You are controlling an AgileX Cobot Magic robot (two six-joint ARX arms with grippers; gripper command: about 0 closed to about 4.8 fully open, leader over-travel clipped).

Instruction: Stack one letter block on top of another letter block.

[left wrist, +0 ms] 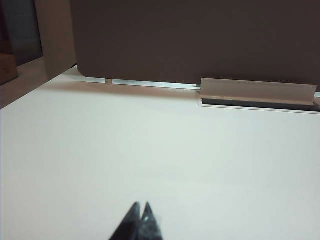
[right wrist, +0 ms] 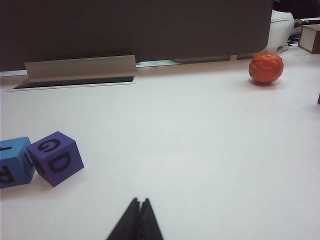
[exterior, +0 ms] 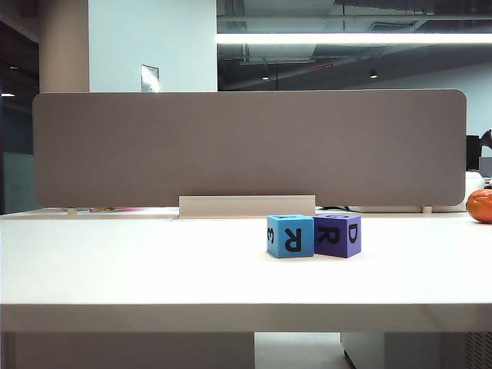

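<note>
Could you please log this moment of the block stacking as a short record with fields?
purple block: small purple letter cube on the white table, not stacked
blue block: small light blue letter cube beside it, on its left in the exterior view; sides look touching
left gripper: shut, empty, well above bare table
right gripper: shut, empty, away from both cubes
other: orange round object near the grey partition

White tabletop (exterior: 138,269) in the foreground, bounded at its far edge by a grey partition screen (exterior: 246,146) with rounded corners, held in a pale metal bracket (exterior: 247,205). Behind the screen: a light wall panel (exterior: 154,46), a round column (exterior: 63,46), and a dark open ceiling carrying a lit linear lamp (exterior: 354,38).
</note>
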